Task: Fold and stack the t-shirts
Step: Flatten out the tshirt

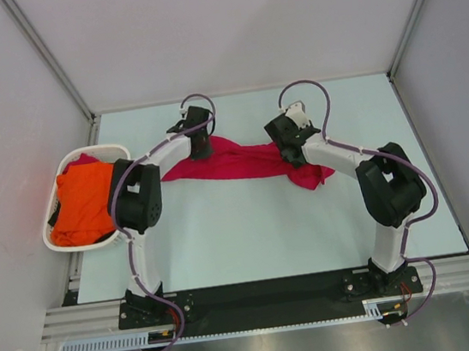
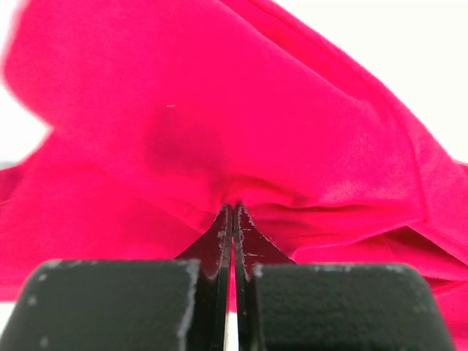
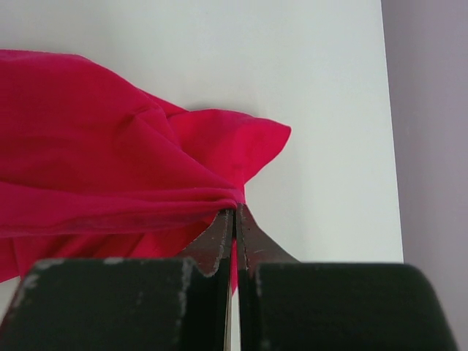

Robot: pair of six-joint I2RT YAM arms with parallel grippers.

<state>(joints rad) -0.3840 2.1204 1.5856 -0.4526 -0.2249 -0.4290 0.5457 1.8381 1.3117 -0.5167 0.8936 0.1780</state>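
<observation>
Pale table (image 1: pixel 269 240), crimson t-shirt (image 1: pixel 241 161) — grey walls (image 1: pixel 231 20).

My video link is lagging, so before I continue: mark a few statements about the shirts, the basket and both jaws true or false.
1. The left jaws are shut on the red shirt. True.
2. The right jaws hang open. False: they are shut on the red shirt too.
3. The orange shirt lies in the white basket. True.
4. The red shirt is folded flat. False: it is bunched across the table between the two arms.
</observation>
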